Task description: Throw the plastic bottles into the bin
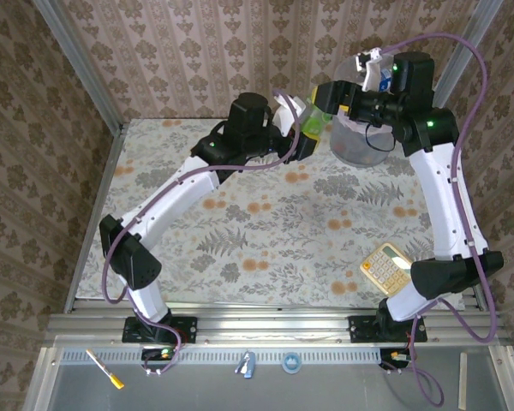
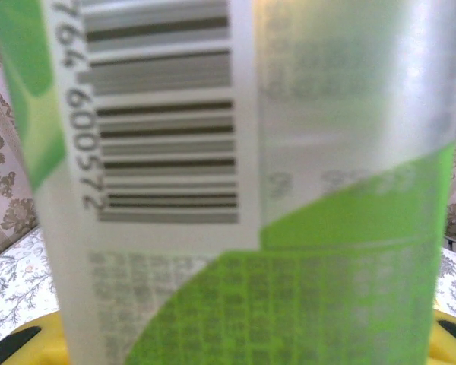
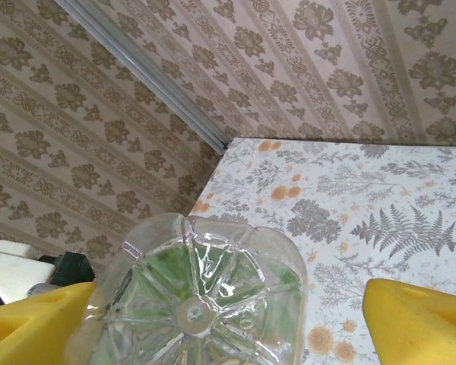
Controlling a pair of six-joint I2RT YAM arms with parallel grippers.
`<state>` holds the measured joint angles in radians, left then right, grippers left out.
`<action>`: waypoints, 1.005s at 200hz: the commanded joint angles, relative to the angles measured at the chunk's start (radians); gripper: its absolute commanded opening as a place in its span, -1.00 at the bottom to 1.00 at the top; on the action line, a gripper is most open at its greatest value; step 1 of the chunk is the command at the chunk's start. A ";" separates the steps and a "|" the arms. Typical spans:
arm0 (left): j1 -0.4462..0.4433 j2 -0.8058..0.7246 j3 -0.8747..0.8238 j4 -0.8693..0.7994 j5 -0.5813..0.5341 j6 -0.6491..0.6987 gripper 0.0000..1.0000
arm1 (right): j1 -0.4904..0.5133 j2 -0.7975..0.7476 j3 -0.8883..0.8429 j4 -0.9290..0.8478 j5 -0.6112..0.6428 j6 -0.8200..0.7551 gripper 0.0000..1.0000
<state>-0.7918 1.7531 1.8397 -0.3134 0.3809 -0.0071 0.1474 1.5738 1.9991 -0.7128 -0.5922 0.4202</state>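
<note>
A plastic bottle (image 1: 315, 121) with a green and white label hangs in the air at the back of the table, and my left gripper (image 1: 308, 130) is shut on it. Close up in the left wrist view, its barcode label (image 2: 251, 190) hides most of my left gripper (image 2: 232, 351), whose yellow pads (image 2: 15, 346) peek out at the bottom corners. My right gripper (image 1: 331, 98) is open around the bottle's clear ribbed base (image 3: 205, 296). Its left pad (image 3: 34, 323) is against the bottle and the right pad (image 3: 418, 323) stands apart. The bin (image 1: 364, 147) is just to the right, partly behind my right arm.
A beige calculator (image 1: 385, 267) lies near the right arm's base. The floral tablecloth (image 1: 265, 223) is bordered by patterned walls at the back and left. A metal rail (image 1: 265, 321) runs along the near edge.
</note>
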 commanded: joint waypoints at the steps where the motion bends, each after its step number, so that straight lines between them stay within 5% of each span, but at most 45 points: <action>1: -0.013 0.005 0.047 0.015 0.002 0.049 -0.33 | 0.004 0.012 -0.013 -0.022 0.001 0.001 0.76; 67: -0.036 -0.003 -0.006 0.099 0.009 0.075 -0.22 | 0.001 0.034 0.032 -0.020 -0.002 -0.001 0.23; 79: -0.036 -0.013 -0.028 0.124 -0.008 0.069 0.04 | 0.001 0.029 0.043 -0.016 0.010 -0.009 0.16; 91: -0.031 -0.027 -0.060 0.156 -0.036 0.049 0.60 | 0.000 0.019 0.056 -0.010 0.038 -0.018 0.15; 105: -0.014 -0.047 -0.105 0.210 -0.043 0.004 0.99 | -0.006 0.005 0.072 0.001 0.078 -0.029 0.12; 149: 0.089 -0.082 -0.228 0.341 0.028 -0.218 1.00 | -0.039 -0.123 0.005 0.167 0.336 -0.103 -0.03; 201: 0.210 -0.159 -0.480 0.473 -0.027 -0.386 1.00 | -0.052 -0.351 -0.255 0.720 0.607 -0.309 -0.08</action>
<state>-0.6128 1.6394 1.4223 0.0902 0.3813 -0.2874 0.0952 1.2968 1.8038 -0.3290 -0.1528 0.2489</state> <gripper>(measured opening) 0.997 0.577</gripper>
